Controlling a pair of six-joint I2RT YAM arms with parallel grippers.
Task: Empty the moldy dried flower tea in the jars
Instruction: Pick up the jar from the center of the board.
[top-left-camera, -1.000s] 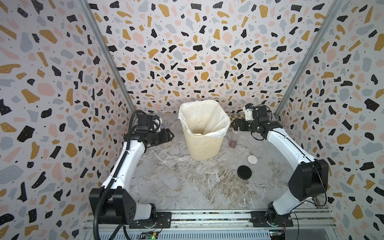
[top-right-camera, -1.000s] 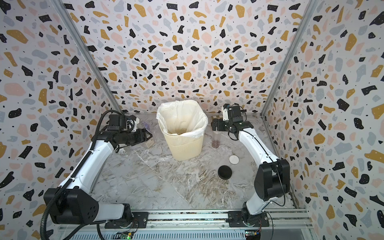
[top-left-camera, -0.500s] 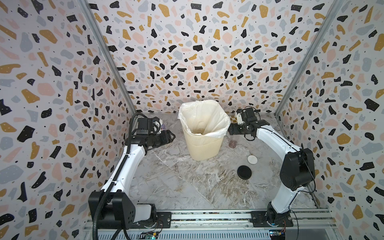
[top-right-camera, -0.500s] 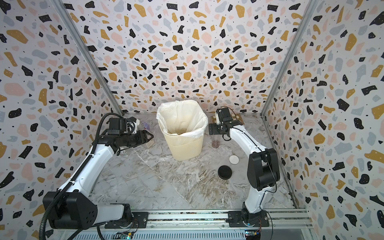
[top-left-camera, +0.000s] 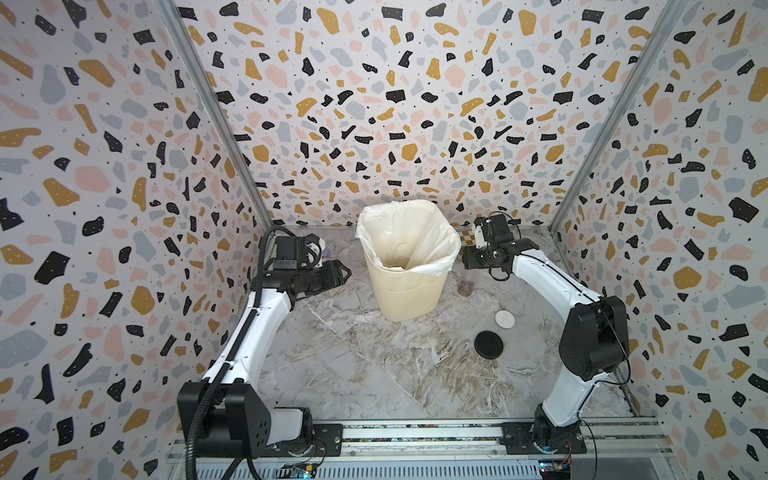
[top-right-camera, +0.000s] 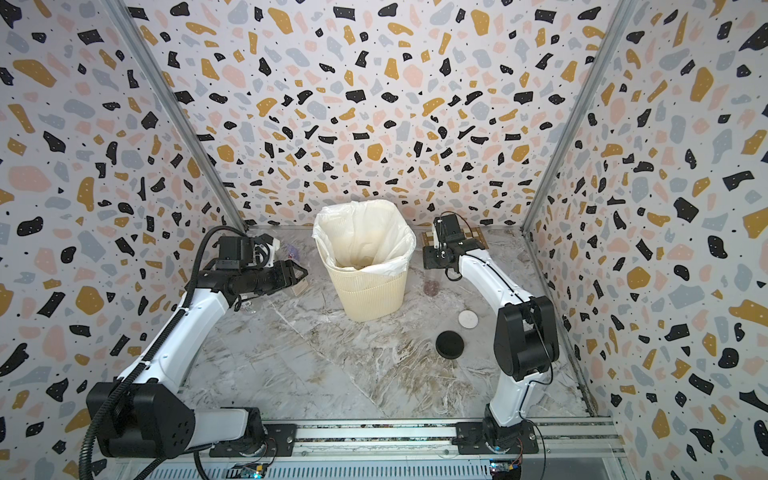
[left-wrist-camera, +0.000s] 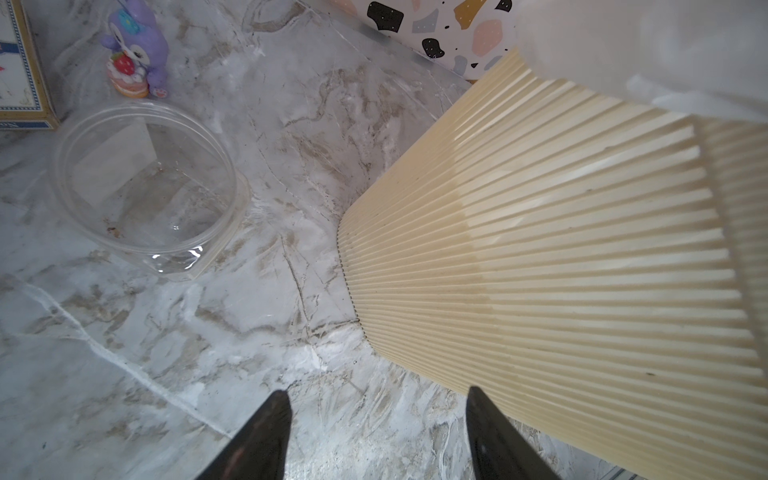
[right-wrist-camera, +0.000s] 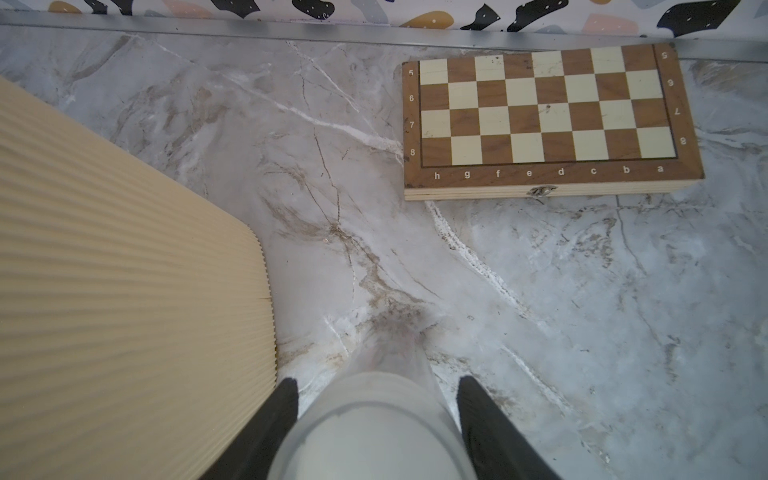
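Note:
A clear jar (right-wrist-camera: 374, 419) stands on the marble table right of the bin, and my right gripper (right-wrist-camera: 377, 380) comes down over it, shut on its sides near the rim. Dusky pink moldy dried flower tea (top-left-camera: 466, 286) lies at that jar's bottom, also visible in the other top view (top-right-camera: 431, 287). My left gripper (left-wrist-camera: 377, 395) hangs open and holds nothing, low over the table left of the bin. Near it stands a wide clear jar (left-wrist-camera: 145, 187) with a paper label, open-topped and almost bare inside.
The cream ribbed bin (top-left-camera: 409, 286) with a white bag stands mid-table between the arms. A white lid (top-left-camera: 505, 319) and a black lid (top-left-camera: 488, 343) lie front right. A chessboard (right-wrist-camera: 548, 120) lies at the back right. A purple toy (left-wrist-camera: 135, 54) and a box (left-wrist-camera: 20, 62) sit back left.
My right gripper has dropped from beside the bin's rim down over the jar, and its jaws have closed in on it. The left arm has barely moved.

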